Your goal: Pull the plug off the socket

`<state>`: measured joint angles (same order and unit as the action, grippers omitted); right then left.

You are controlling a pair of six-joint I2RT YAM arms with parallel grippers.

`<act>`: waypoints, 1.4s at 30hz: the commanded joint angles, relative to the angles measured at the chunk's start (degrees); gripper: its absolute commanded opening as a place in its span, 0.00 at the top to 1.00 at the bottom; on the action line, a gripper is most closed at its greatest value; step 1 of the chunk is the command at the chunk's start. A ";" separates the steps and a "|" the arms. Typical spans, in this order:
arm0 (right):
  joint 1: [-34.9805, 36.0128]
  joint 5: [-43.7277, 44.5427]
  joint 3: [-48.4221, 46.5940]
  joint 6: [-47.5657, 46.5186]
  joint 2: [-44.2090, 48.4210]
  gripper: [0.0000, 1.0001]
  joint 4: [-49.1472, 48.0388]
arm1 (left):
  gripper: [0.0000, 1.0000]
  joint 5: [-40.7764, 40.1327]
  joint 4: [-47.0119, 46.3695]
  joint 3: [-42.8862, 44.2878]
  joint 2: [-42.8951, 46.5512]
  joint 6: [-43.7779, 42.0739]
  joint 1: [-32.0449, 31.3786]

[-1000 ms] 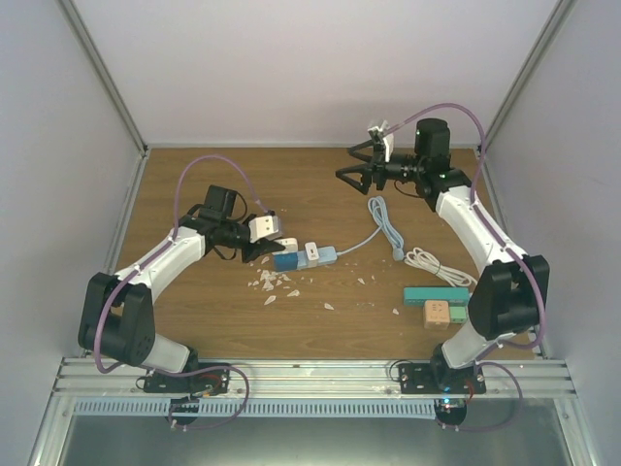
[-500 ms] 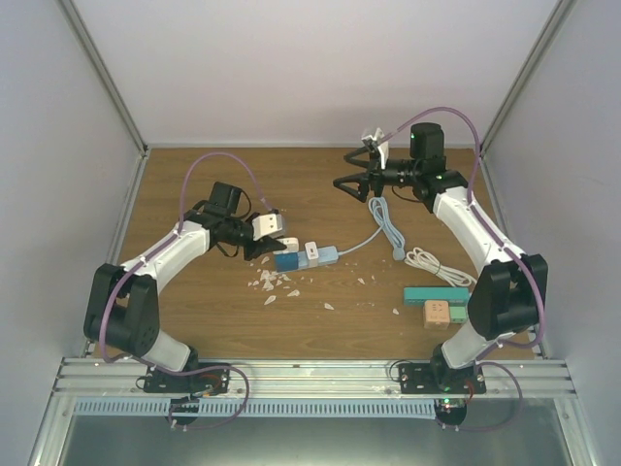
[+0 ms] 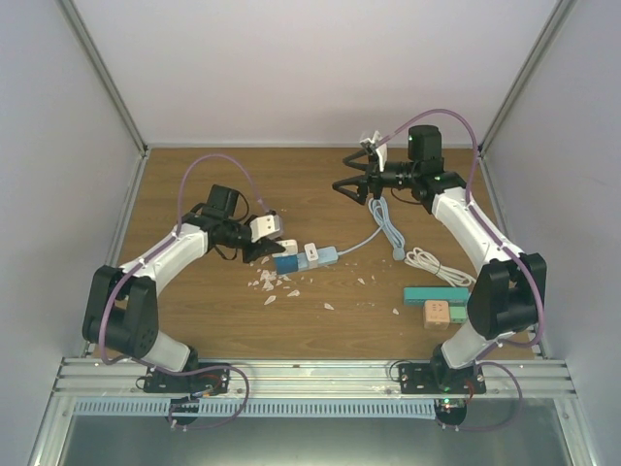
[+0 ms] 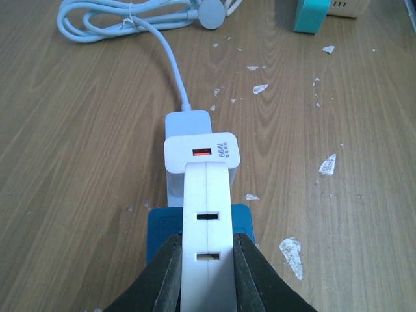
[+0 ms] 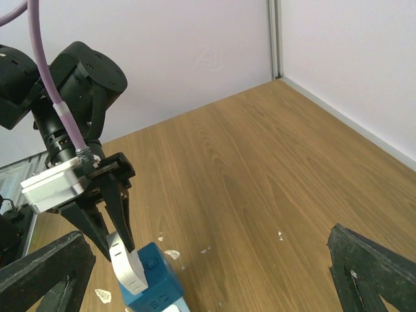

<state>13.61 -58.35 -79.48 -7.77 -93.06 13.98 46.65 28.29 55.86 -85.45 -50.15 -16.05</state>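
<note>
My left gripper (image 4: pixel 207 242) is shut on a white plug (image 4: pixel 207 195) with two slots on its face. The plug stands tilted on a dark blue socket block (image 4: pixel 242 224). Beyond it a white charger (image 4: pixel 200 151) sits on the pale blue strip (image 4: pixel 188 121), whose cable (image 4: pixel 170 62) runs off to a coil. From above, the left gripper (image 3: pixel 262 249) is at the blue socket block (image 3: pixel 285 262). My right gripper (image 3: pixel 351 181) hangs open in the air at the back, and its camera looks down on the white plug (image 5: pixel 127 263) and blue socket block (image 5: pixel 153 283).
A coiled pale cable (image 3: pixel 385 221) and a white cable bundle (image 3: pixel 437 264) lie right of the strip. Teal blocks (image 3: pixel 437 294) and a wooden block (image 3: pixel 437 313) sit at the front right. White chips (image 3: pixel 275 285) litter the wood. Walls enclose the table.
The right gripper has swung slightly and dipped a little at the back. The left gripper keeps its hold on the plug in almost the same place.
</note>
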 commanded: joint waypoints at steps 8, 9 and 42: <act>1.38 -0.18 1.28 -4.46 -1.26 0.00 1.08 | 1.00 -0.64 1.13 0.98 0.09 -0.59 0.30; 1.34 -0.71 1.81 -6.36 -1.01 0.00 1.53 | 1.00 0.67 1.89 1.58 -0.61 -0.21 0.99; 18.71 3.23 7.24 -42.21 -17.86 0.10 1.79 | 0.99 4.16 -5.98 -1.00 0.43 2.62 1.67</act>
<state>30.92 -56.62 -72.82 -49.87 -109.49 19.46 48.58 27.22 55.79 -86.32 -47.94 -14.46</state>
